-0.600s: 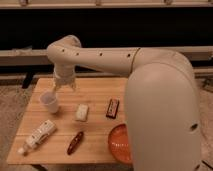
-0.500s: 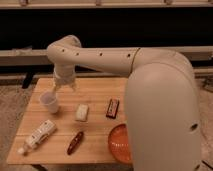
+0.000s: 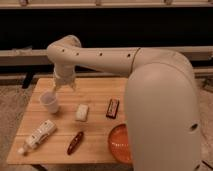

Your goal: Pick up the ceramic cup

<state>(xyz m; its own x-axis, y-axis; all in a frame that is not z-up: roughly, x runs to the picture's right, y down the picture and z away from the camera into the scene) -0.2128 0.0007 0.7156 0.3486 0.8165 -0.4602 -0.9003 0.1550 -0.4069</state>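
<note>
The ceramic cup (image 3: pixel 49 102) is small, white and handleless. It stands upright on the left part of the wooden table (image 3: pixel 95 87). My gripper (image 3: pixel 64 88) hangs from the cream arm above and to the right of the cup, pointing down over the table. Its fingers look spread apart, with nothing between them. I cannot tell if the left fingertip (image 3: pixel 55 90) touches the cup's rim.
A white packet (image 3: pixel 82 112) and a dark bar (image 3: pixel 113 108) lie mid-table. A white bottle (image 3: pixel 38 136) lies at the front left, a dark red object (image 3: pixel 75 142) beside it. An orange bowl (image 3: pixel 120 144) sits front right, partly behind my arm's large body (image 3: pixel 160 110).
</note>
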